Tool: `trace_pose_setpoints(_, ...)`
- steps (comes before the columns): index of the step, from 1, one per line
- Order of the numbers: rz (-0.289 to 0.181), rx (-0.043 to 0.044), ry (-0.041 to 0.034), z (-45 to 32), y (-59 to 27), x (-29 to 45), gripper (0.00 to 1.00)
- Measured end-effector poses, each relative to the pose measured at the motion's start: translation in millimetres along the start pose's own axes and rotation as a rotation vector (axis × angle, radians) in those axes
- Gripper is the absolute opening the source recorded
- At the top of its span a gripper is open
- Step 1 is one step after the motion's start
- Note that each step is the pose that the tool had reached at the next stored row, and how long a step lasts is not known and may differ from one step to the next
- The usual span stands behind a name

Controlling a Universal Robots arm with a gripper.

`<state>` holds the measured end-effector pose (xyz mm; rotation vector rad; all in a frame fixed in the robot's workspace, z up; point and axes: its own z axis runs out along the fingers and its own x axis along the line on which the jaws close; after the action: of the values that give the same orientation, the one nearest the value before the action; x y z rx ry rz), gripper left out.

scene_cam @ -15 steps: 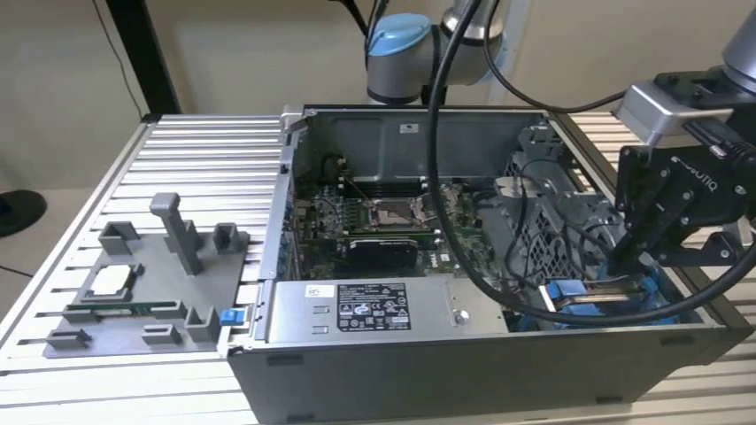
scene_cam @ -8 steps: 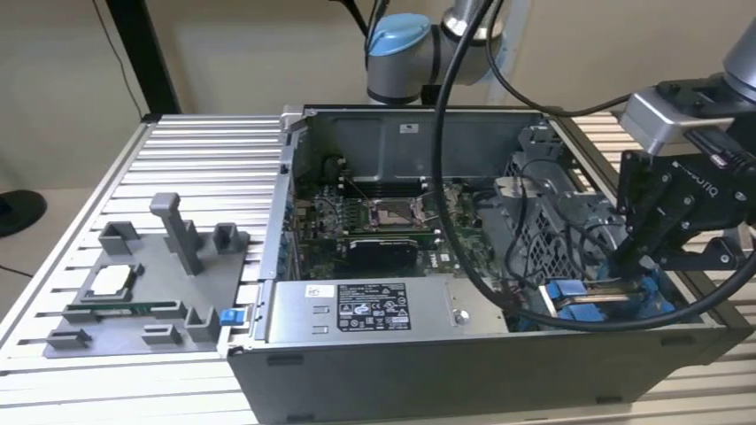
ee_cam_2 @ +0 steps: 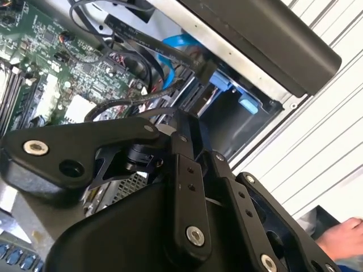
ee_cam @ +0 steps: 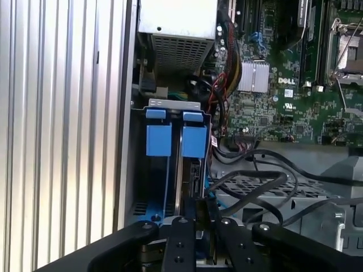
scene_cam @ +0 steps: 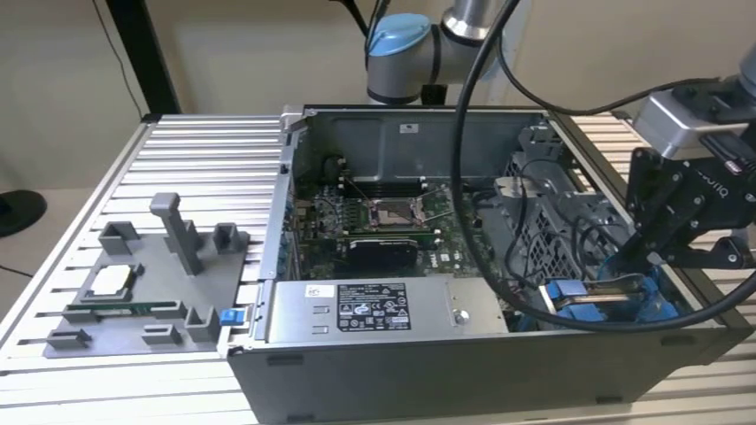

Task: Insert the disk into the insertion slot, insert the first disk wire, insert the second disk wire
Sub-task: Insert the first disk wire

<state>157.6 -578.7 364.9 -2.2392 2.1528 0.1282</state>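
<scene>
Gripper (ee_cam: 198,207) pinched together at insertion slot (ee_cam: 165,181) mouth, can't tell on what; push straight, square to blue tabs (ee_cam: 159,140), clear of black cables (ee_cam: 255,187).

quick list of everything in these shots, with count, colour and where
computer case: one, dark grey, open on slatted table
power supply box: one, grey, white sticker, inside case
motherboard: one, green, case floor
fixture tray: one, grey, exterior view's left
cage: one, dark grey, exterior view's right
insertion slot: one, blue rails, in cage
tabs: two, blue, at slot
cables: several, black, over case
arm: one, silver and blue, behind case
gripper: one, black, at slot
</scene>
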Motion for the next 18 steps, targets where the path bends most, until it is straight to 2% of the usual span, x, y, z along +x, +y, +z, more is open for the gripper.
trace_pose_setpoints(5,0.000,0.0031,-0.0064,4.1,-1.8,0.4,0.00)
trace_pose_setpoints(11,0.002,0.0063,-0.0068,9.1,-2.1,0.8,0.00)
trace_pose_setpoints(18,0.002,0.0066,-0.0069,9.9,-2.1,0.9,0.00)
